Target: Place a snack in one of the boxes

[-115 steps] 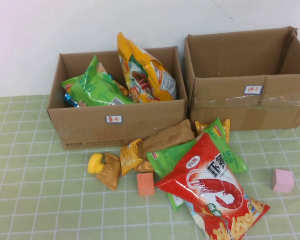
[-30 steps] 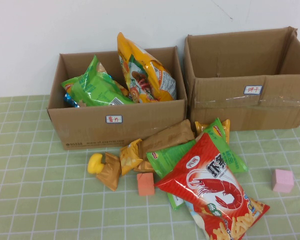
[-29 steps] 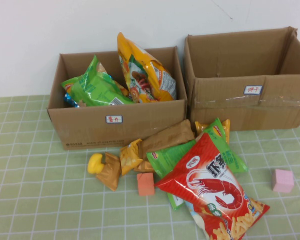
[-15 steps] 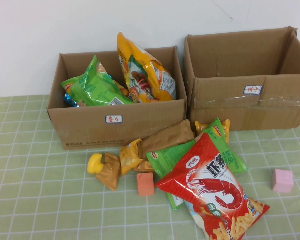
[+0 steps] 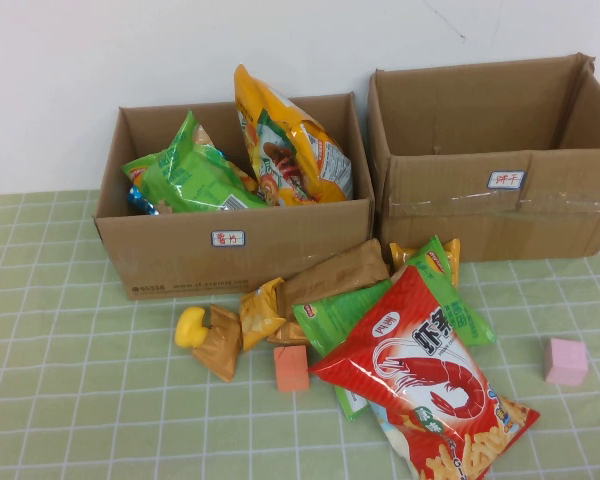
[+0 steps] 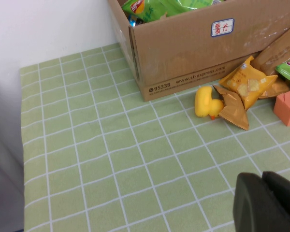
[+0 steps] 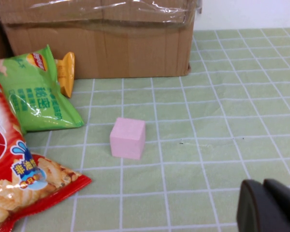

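The left pincer (image 6: 267, 203) and right pincer (image 7: 270, 208), states I cannot tell, are hovering parked above the counter (image 5: 80, 400), so picking the red shrimp-chip bag (image 5: 425, 375) for the empty right box (image 5: 490, 160) is likely pending.

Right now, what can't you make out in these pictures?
- Right box interior: high view, its front wall hides the contents.
- Snacks under the red bag: mostly covered.
- Left gripper and right gripper: cut off by the wrist views' edges, absent from the high view; open or shut unknown.
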Robot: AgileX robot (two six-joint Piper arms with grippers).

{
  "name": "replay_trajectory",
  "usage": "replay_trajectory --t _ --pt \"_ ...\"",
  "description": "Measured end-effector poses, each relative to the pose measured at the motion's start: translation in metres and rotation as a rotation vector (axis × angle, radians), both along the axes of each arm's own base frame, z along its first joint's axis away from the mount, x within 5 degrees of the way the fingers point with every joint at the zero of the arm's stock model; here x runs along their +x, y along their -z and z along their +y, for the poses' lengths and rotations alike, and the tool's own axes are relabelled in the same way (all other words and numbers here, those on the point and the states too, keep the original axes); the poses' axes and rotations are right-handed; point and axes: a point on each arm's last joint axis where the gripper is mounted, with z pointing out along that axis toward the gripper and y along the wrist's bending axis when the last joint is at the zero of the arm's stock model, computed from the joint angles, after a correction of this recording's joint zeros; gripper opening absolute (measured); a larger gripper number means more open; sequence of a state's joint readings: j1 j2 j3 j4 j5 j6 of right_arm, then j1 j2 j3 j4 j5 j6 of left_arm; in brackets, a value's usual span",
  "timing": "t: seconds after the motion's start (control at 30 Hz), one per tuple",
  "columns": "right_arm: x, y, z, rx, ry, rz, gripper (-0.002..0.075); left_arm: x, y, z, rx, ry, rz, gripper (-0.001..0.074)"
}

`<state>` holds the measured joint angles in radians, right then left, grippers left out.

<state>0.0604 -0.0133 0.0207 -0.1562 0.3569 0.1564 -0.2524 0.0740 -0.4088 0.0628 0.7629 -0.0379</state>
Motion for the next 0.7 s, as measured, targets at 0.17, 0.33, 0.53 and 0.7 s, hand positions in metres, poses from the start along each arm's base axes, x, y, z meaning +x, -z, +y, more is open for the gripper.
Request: replay_trajectory --t 0.17,0.33,0.53,0.7 --pt "0.0 0.0 0.0 0.002 0.001 0.0 -0.0002 0.0 0.0 0.0 0.0 0.0 0.0 -0.0002" --pt "0.0 0.0 0.0 0.002 0.001 0.0 -0.0002 0.0 0.0 0.0 0.0 0.0 0.0 -0.0002" --pt "0.0 0.0 0.0 0.002 0.001 0.0 -0.0002 0.0 0.0 0.0 0.0 0.0 0.0 -0.0002" --pt "0.0 0.0 0.0 0.002 0.001 0.0 -0.0002 0.0 0.0 0.0001 0.002 -0.001 0.0 -0.0002"
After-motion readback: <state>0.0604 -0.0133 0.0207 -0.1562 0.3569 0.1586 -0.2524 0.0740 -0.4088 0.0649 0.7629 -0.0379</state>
